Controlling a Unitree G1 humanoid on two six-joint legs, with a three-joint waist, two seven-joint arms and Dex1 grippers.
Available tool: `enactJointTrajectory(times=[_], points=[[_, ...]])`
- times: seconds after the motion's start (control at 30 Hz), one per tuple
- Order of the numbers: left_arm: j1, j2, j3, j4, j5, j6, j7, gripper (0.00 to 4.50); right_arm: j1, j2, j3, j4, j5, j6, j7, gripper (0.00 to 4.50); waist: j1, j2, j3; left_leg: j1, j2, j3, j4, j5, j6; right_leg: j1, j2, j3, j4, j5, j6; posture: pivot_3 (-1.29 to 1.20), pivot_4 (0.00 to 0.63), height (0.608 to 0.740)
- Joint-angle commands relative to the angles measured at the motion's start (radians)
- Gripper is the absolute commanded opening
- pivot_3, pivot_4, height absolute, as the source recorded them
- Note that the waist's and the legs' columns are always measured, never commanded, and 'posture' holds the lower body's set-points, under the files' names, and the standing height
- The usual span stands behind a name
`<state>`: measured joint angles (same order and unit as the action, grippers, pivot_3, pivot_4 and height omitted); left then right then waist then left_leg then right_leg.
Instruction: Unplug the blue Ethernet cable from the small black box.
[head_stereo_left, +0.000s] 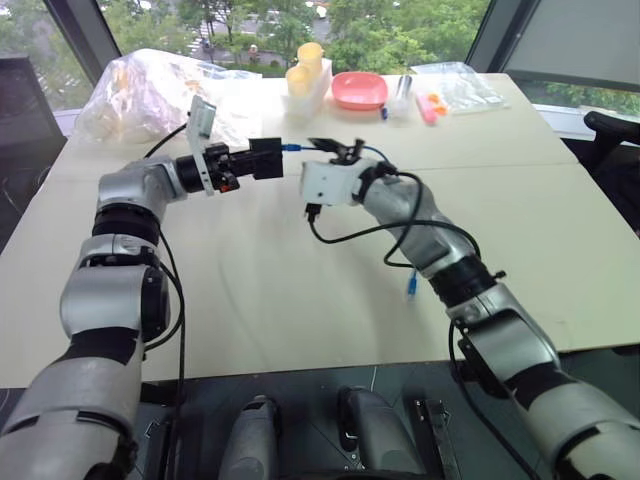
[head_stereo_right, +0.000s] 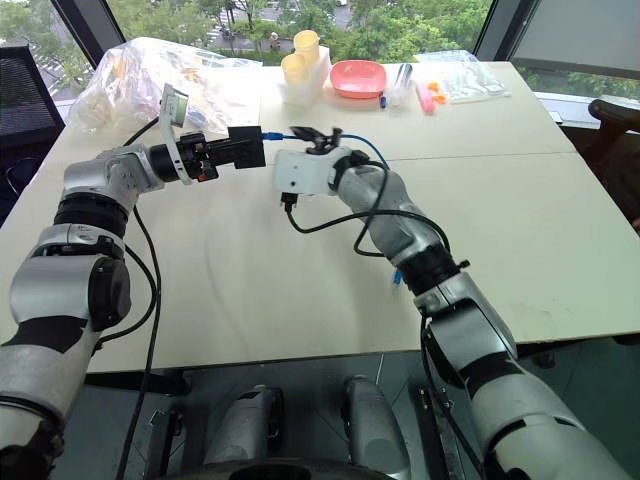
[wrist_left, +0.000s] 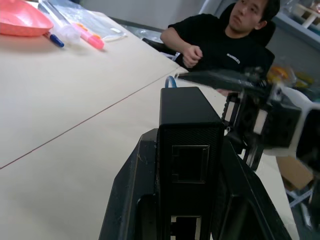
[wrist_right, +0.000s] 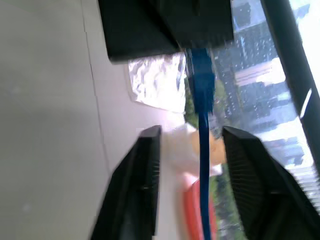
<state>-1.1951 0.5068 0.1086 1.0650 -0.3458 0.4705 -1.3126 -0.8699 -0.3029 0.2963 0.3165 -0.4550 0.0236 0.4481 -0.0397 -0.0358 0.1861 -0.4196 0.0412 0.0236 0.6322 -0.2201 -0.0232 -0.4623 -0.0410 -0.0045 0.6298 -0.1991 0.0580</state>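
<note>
My left gripper (head_stereo_left: 248, 160) is shut on the small black box (head_stereo_left: 266, 157), held above the table with its fingers (wrist_left: 134, 200) pressed against both sides of the box (wrist_left: 190, 130). The blue Ethernet cable (head_stereo_left: 291, 147) is plugged into the box's far side and runs toward my right gripper (head_stereo_left: 335, 150). In the right wrist view the right gripper (wrist_right: 200, 175) stands open, the cable (wrist_right: 202, 125) passing between its fingers without touching them, its plug seated in the box (wrist_right: 150, 25). The cable's other end (head_stereo_left: 411, 285) hangs by my right forearm.
At the table's (head_stereo_left: 560, 260) far side stand a pink bowl (head_stereo_left: 359, 90), yellow cups (head_stereo_left: 308, 62) in a white holder, a pink marker (head_stereo_left: 430, 105) and plastic bags (head_stereo_left: 150, 95). A black wire (head_stereo_left: 350, 232) loops below the right wrist. A person (wrist_left: 225, 40) sits beyond the table.
</note>
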Motion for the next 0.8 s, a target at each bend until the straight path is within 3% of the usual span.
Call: enactJointTrajectory(times=[0.03, 0.13, 0.23, 0.4, 0.8], points=[[-0.023, -0.003, 0.020, -0.038, -0.012, -0.006, -0.035, 0.55, 0.091, 0.072, -0.203, -0.301, 0.378, 0.347, 0.168, 3.71, 0.001, 0.000, 0.000, 0.000, 0.000, 0.000, 0.000, 0.000, 0.000, 0.000, 0.000, 0.000, 0.000, 0.000, 0.000, 0.00, 0.150, 0.740], [-0.048, -0.054, 0.031, -0.038, -0.030, 0.005, -0.046, 0.55, 0.213, 0.129, -0.439, -0.600, 0.824, 0.745, 0.238, 3.71, 0.005, 0.000, 0.000, 0.000, 0.001, -0.002, 0.000, 0.000, 0.000, 0.001, 0.000, -0.001, 0.001, 0.000, 0.000, 0.00, 0.150, 0.740], [-0.067, -0.120, 0.032, -0.044, -0.044, 0.015, -0.059, 0.55, 0.273, 0.128, -0.598, -0.719, 1.042, 0.964, 0.181, 3.71, 0.025, 0.000, 0.000, 0.000, 0.000, -0.002, 0.002, 0.000, 0.000, 0.001, 0.000, -0.002, 0.001, 0.000, 0.000, 0.00, 0.150, 0.740], [-0.055, -0.188, 0.015, -0.066, -0.046, 0.039, -0.100, 0.55, 0.313, 0.122, -0.724, -0.788, 1.218, 1.084, 0.054, 3.71, 0.023, 0.000, 0.000, 0.002, 0.000, -0.001, 0.004, 0.000, 0.000, 0.003, 0.000, -0.001, 0.000, 0.000, -0.002, 0.00, 0.150, 0.740], [0.016, -0.250, 0.038, -0.225, -0.132, 0.216, -0.100, 0.55, 0.393, 0.157, -0.692, -0.796, 1.374, 1.028, -0.096, 3.71, 0.022, 0.000, 0.000, 0.002, 0.001, -0.002, 0.004, 0.000, 0.001, 0.003, 0.002, 0.000, 0.001, 0.001, -0.001, 0.00, 0.150, 0.740]])
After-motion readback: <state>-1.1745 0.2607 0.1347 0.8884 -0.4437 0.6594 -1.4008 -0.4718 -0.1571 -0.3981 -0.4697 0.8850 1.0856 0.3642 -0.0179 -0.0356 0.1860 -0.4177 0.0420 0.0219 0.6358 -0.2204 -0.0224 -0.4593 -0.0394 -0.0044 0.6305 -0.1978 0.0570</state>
